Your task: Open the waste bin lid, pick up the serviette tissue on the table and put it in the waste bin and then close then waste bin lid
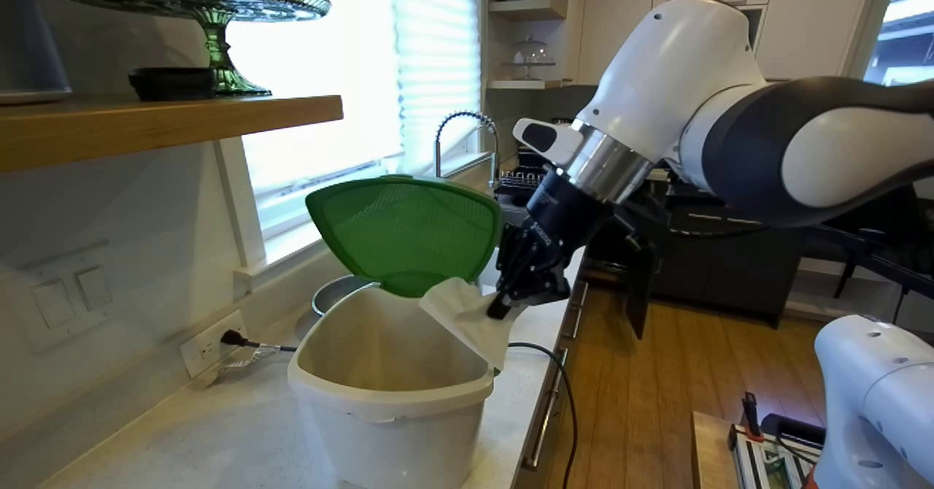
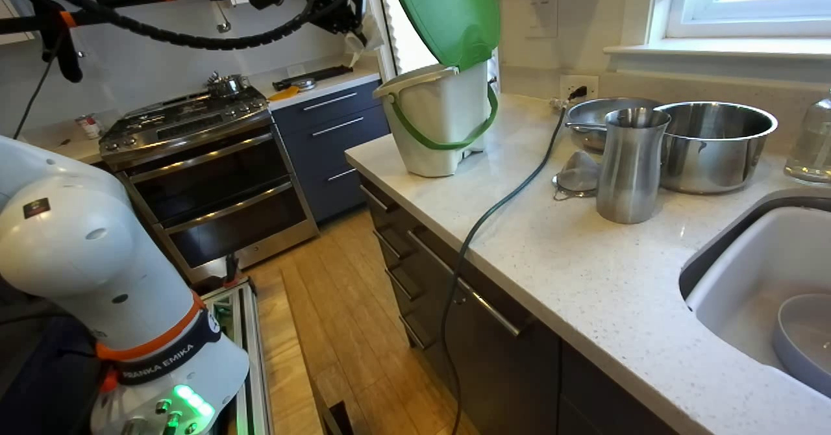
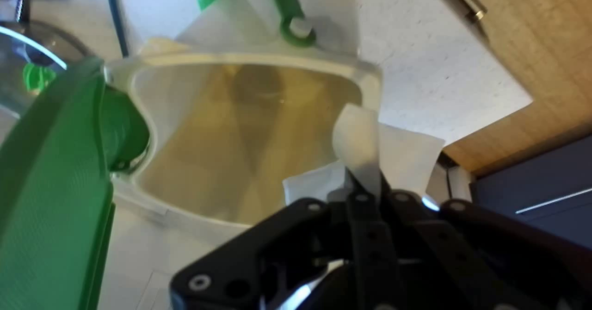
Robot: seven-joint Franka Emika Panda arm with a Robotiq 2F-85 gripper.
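The cream-white waste bin (image 1: 401, 438) stands on the pale table (image 1: 182, 430); it also shows in an exterior view (image 2: 441, 117). Its green waste bin lid (image 1: 408, 226) is open and tilted up on its hinge. In the wrist view the bin's rim (image 3: 245, 60) surrounds a bin interior with nothing visible in it, and the lid (image 3: 51, 199) is at the left. My gripper (image 1: 500, 306) is shut on the white serviette tissue (image 1: 463, 314) at the bin's rim. In the wrist view the tissue (image 3: 356, 139) hangs partly over the opening and partly outside the rim.
Steel bowls (image 2: 714, 149) and a steel cup (image 2: 630, 169) stand on the table near the sink (image 2: 766, 279). A cable (image 2: 500, 208) runs across the table and over its edge. A wooden shelf (image 1: 168, 128) with a dark green cake stand (image 1: 215, 44) juts out above the table.
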